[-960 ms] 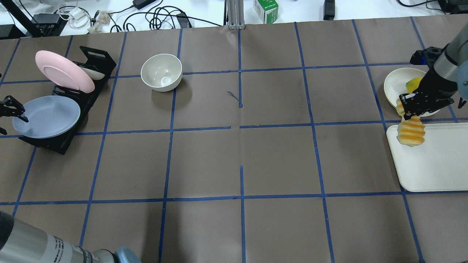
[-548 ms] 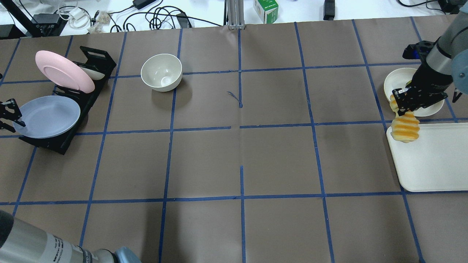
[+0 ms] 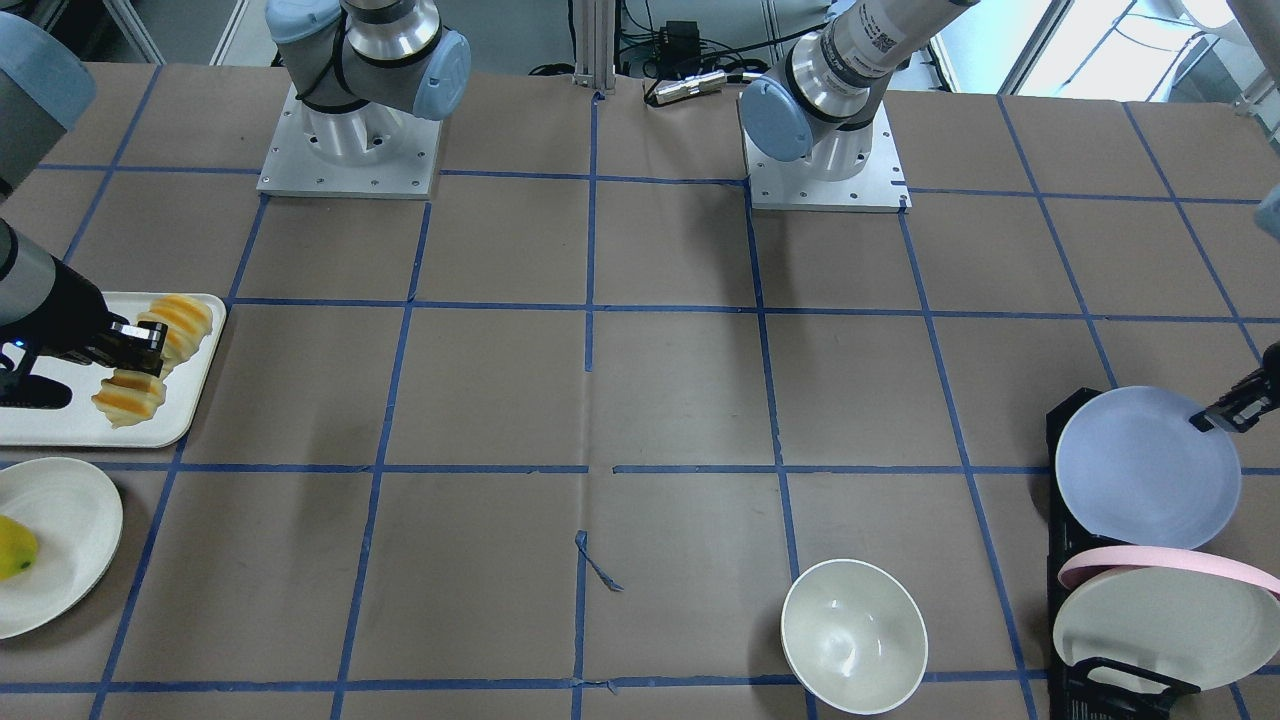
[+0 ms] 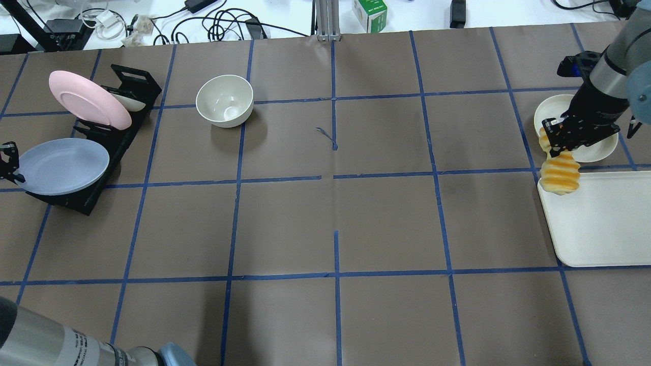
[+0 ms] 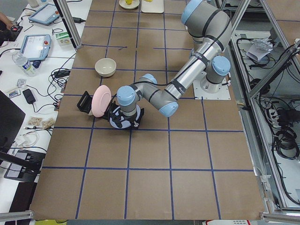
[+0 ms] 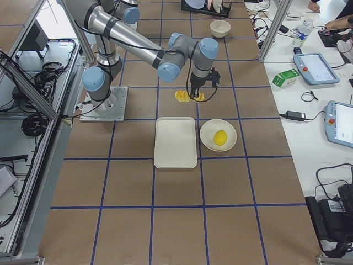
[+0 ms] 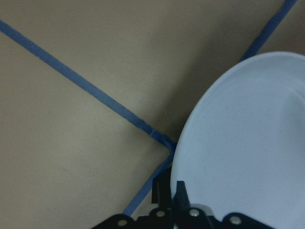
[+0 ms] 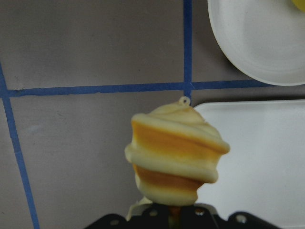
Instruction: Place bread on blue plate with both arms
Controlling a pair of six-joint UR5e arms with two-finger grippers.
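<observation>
Right tool [image 4: 557, 146] is clamped across the middle of the bread [image 4: 559, 175], holding it lifted over a corner of the white tray [image 4: 605, 229] near the tabletop's right edge. The loaf bends either side of the grip, so it is likely soft and light, and a mid-loaf hold suits it. Left tool [image 3: 1232, 408] looks pinched on the rim of the blue plate [image 4: 63, 165] at the left edge.

We see open counter [image 4: 386, 223] between the bread [image 4: 559, 175] and the blue plate [image 4: 61, 165]. Only a cream bowl [image 4: 225, 100] stands there, toward the far side.
</observation>
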